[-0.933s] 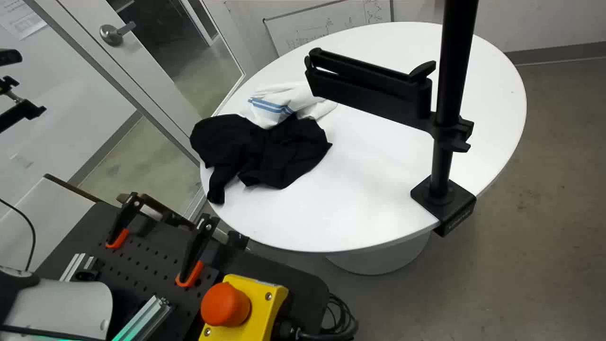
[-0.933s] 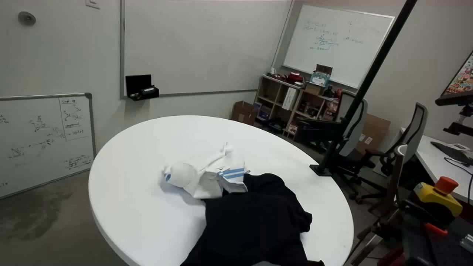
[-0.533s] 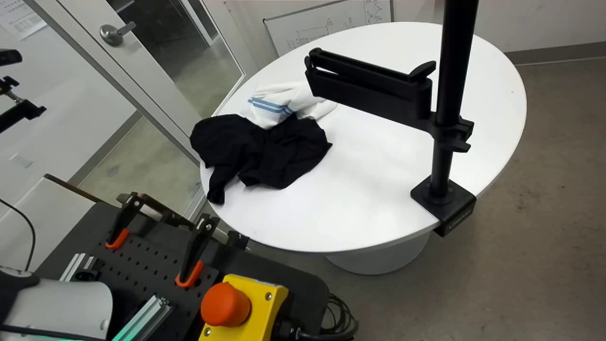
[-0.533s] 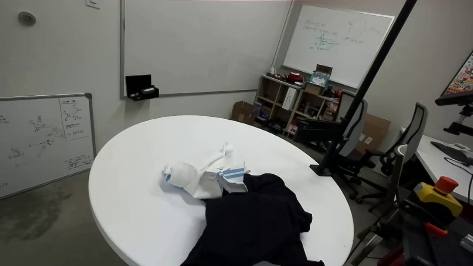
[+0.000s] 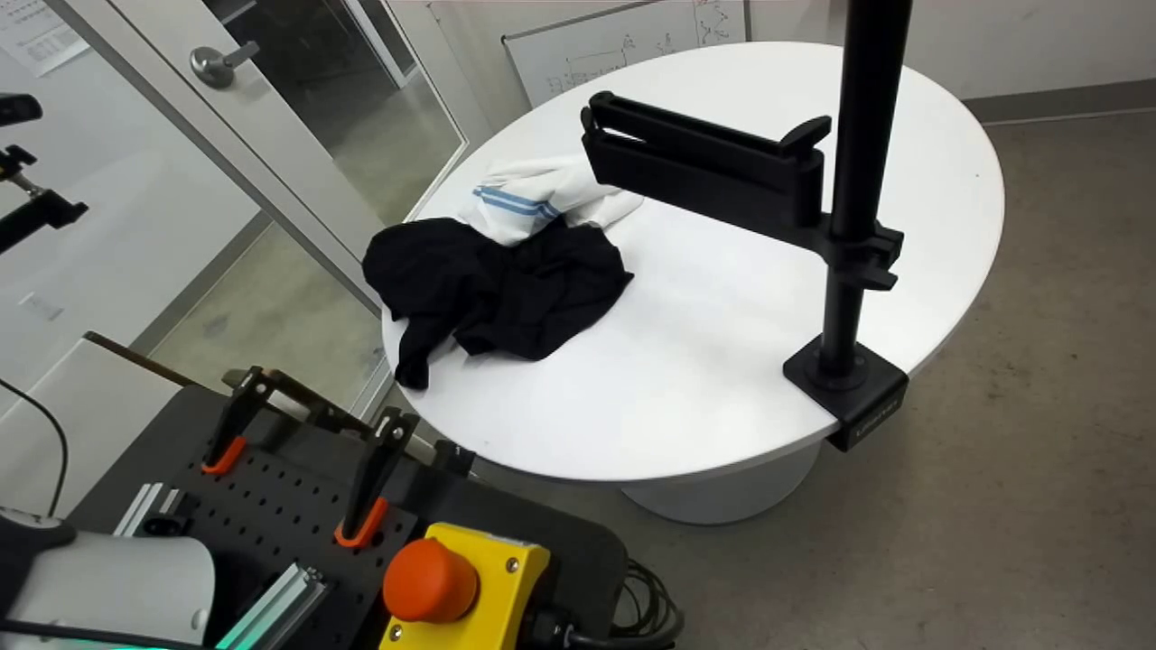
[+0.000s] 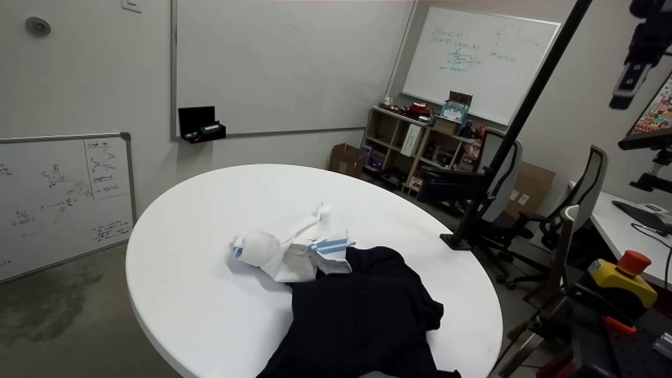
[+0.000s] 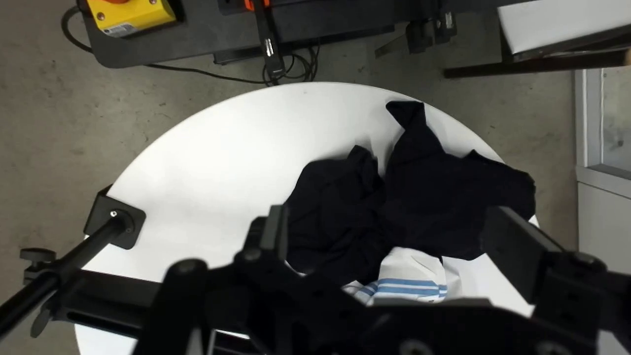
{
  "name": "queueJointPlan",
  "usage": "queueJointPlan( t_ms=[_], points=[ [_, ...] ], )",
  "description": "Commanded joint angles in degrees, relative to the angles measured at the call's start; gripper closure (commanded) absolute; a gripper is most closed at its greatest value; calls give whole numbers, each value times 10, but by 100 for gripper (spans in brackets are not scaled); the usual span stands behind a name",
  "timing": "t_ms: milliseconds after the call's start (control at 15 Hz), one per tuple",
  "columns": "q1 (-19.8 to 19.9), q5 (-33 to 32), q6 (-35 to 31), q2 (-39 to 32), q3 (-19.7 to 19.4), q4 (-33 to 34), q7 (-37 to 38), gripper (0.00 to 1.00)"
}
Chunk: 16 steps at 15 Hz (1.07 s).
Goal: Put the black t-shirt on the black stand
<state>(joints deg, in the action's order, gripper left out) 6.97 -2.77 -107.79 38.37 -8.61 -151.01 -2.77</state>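
Note:
The black t-shirt [image 5: 506,293] lies crumpled on the round white table in both exterior views [image 6: 362,320], partly under a white cloth. It also shows in the wrist view [image 7: 434,197]. The black stand [image 5: 858,135] is a pole clamped to the table edge with a folded side arm [image 5: 704,167]. It also shows in an exterior view [image 6: 525,110] and in the wrist view [image 7: 98,241]. My gripper [image 7: 387,217] is open and empty, high above the t-shirt, fingers wide apart. Part of it [image 6: 629,81] shows at the top right of an exterior view.
A white cloth with blue stripes [image 5: 551,194] touches the t-shirt on the table [image 5: 632,424]. A dark mounting bench with orange-tipped clamps [image 5: 366,510] and a yellow emergency-stop box [image 5: 492,578] stands beside the table. A door [image 5: 298,153] is behind.
My gripper has come into view at the top right of an exterior view. The t-shirt, the white cloth and the stand have not moved.

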Motion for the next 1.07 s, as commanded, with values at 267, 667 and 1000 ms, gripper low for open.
queueJointPlan(
  t_ms=[267, 667, 1000],
  points=[
    [-14, 29, -219, -108, 10, -72, 3, 0],
    [-58, 78, -351, -261, 24, -72, -7, 0],
    [-78, 139, -414, -417, 41, -17, -19, 0]
  ],
)
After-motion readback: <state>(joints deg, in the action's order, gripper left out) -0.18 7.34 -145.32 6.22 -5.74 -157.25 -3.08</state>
